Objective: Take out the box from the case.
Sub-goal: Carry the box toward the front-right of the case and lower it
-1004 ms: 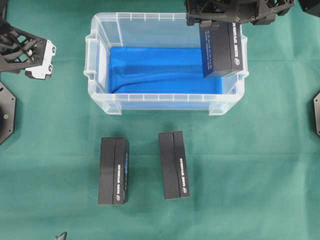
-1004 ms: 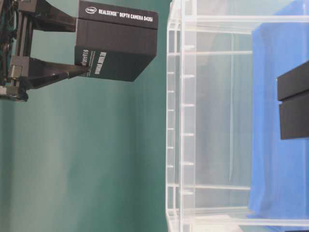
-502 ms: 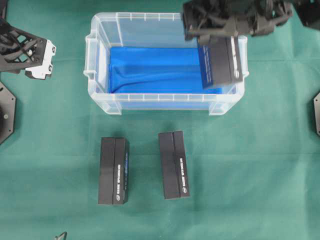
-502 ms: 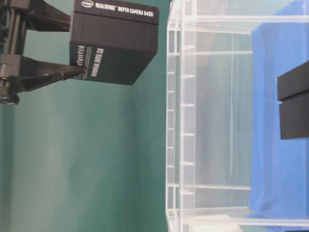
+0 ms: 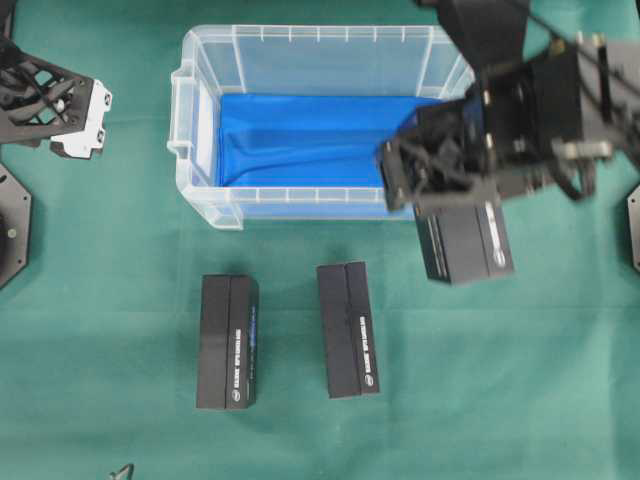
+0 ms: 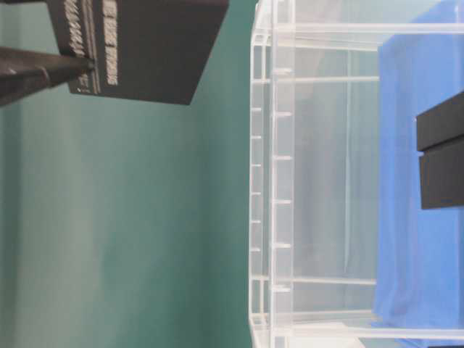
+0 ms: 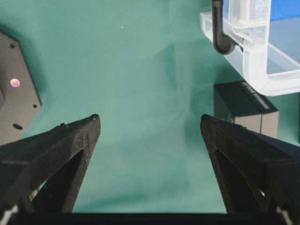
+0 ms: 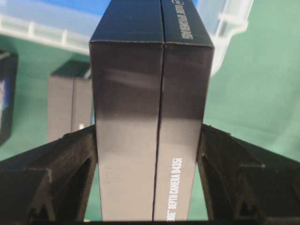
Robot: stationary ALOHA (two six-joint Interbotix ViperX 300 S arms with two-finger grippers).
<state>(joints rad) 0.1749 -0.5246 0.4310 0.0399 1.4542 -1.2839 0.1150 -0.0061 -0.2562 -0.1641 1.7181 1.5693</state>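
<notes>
The box (image 5: 465, 240) is black with white lettering and hangs in the air over the green cloth, just in front of the case's near right corner. My right gripper (image 5: 455, 205) is shut on its two long sides. In the right wrist view the fingers (image 8: 70, 159) press flat against the box (image 8: 150, 93). The case (image 5: 200, 110) is a clear plastic bin with a blue liner (image 5: 300, 140); my right arm covers its right end. My left gripper (image 5: 75, 125) rests at the far left, and in its wrist view it (image 7: 150, 122) is open over bare cloth.
Two more black boxes (image 5: 228, 342) (image 5: 348, 330) lie side by side on the cloth in front of the case. One of these boxes (image 7: 243, 105) shows beside the case corner (image 7: 253, 61). Black base plates (image 5: 12, 235) sit at the table's left and right edges.
My right gripper has carried the box from above the case's right end forward over the front rim to above the cloth. The left arm has not moved.
</notes>
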